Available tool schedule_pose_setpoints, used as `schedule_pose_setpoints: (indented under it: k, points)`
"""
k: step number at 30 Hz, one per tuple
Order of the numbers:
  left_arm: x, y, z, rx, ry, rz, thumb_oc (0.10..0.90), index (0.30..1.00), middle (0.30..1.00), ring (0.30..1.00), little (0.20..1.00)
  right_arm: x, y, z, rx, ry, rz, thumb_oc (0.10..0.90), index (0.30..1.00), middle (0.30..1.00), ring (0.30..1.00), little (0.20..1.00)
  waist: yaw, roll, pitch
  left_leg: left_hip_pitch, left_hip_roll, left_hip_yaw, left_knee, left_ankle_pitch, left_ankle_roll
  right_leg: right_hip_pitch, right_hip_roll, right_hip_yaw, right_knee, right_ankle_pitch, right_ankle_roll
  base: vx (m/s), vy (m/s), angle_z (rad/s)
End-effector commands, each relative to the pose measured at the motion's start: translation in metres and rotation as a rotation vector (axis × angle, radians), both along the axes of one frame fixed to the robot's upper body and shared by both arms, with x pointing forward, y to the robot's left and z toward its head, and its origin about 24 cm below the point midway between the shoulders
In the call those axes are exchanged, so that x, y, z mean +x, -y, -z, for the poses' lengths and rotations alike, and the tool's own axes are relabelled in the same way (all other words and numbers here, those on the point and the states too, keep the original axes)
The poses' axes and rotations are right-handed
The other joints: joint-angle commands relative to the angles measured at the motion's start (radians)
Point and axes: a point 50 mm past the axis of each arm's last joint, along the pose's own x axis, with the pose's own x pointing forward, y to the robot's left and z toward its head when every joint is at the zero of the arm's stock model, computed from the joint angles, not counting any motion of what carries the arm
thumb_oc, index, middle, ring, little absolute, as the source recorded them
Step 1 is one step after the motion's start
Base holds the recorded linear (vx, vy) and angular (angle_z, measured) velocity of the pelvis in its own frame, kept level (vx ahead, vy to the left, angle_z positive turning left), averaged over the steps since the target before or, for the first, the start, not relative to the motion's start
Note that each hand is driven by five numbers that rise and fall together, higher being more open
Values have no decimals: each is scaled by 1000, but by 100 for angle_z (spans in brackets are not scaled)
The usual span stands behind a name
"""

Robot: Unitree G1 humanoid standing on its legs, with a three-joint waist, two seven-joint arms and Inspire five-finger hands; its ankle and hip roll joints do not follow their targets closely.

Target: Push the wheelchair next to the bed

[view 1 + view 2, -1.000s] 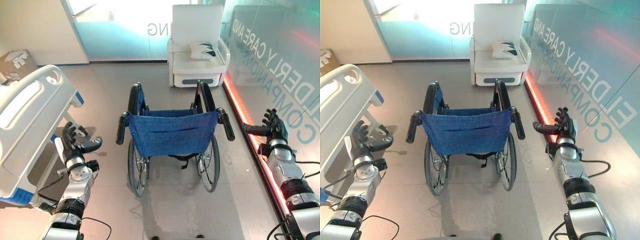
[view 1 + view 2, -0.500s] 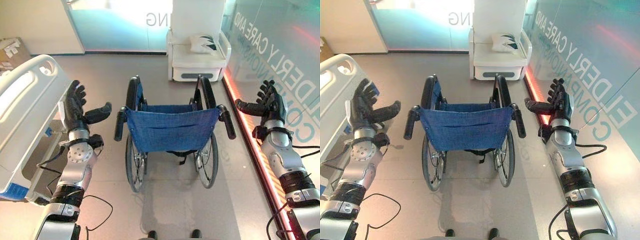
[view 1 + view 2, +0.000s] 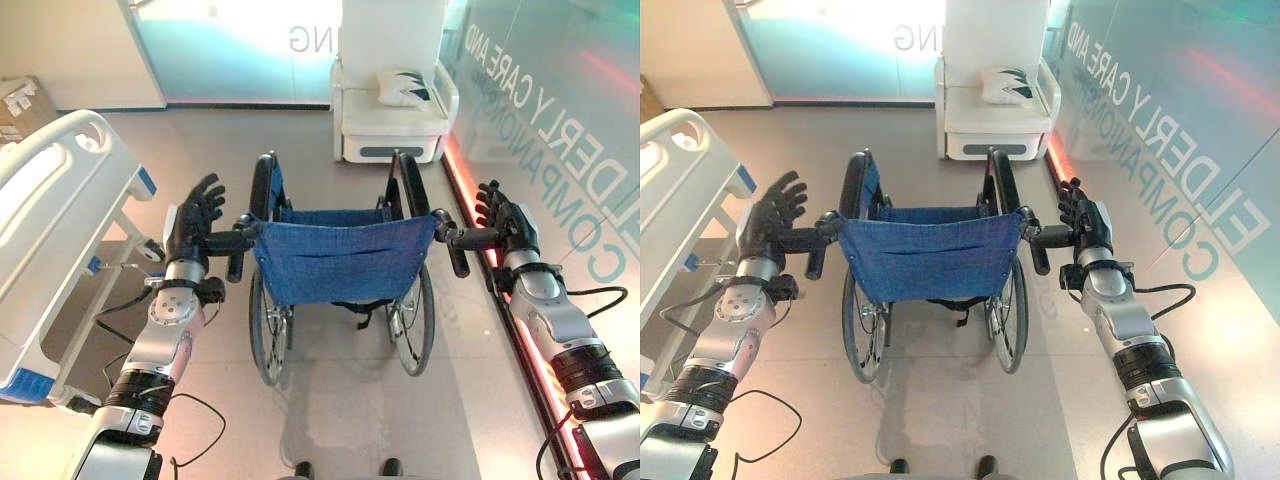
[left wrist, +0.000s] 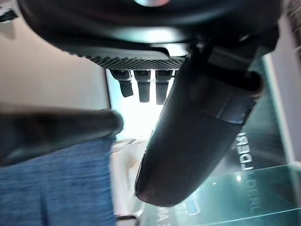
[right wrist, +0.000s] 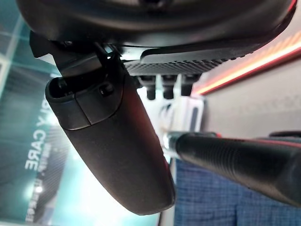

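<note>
Blue cloth backs the black-framed wheelchair (image 3: 340, 260); left hand (image 3: 197, 215) and right hand (image 3: 505, 222) spread beside its grips.

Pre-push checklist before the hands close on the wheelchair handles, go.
1. Left hand at the left push handle: ok, thumb reaches over the grip, fingers straight.
2. Right hand at the right push handle: ok, thumb lies by the grip, fingers straight.
3. Hands closed on the handles: not ok, both open.
4. Wheelchair seat free of load: cannot tell, the blue backrest hides it.
5. Bed on the wheelchair's left with bare floor between: ok.
6. White armchair ahead: ok for now, it stands apart from the wheelchair, but steer left.
</note>
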Motion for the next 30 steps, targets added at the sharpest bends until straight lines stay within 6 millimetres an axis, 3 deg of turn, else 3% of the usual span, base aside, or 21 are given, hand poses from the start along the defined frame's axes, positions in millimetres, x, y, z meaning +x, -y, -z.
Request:
schedule_pose_setpoints:
  k: [1, 14, 22, 30]
  points:
    - [12, -5, -55, 155, 169, 35, 800, 900, 900, 900, 900, 11, -9, -53, -103, 184, -76, 800, 900, 900, 900, 900, 0, 3, -67, -10, -20, 13, 3, -53, -5, 42, -25, -20, 21, -67, 23, 0, 0, 0]
    - [20, -17, -28, 224, -28, -34, 800, 900, 900, 900, 900, 18, -11, -44, -120, 102, -60, 800, 900, 900, 900, 900, -1, 9, -59, -8, -25, 16, 4, -49, -2, 39, -21, -20, 29, -67, 23, 0, 0, 0]
    - [31, -17, -13, 283, -161, -119, 800, 900, 900, 900, 900, 28, -22, -23, -97, -18, -22, 800, 900, 900, 900, 900, 2, 15, -50, -6, -28, 18, 8, -49, -2, 42, -21, -25, 34, -68, 21, 0, 0, 0]
    - [36, -27, -8, 383, -324, -163, 800, 900, 900, 900, 900, 37, -17, -29, -201, -83, 28, 800, 900, 900, 900, 900, 3, 19, -42, -9, -34, 21, 13, -49, 1, 38, -20, -23, 40, -68, 20, 0, 0, 0]
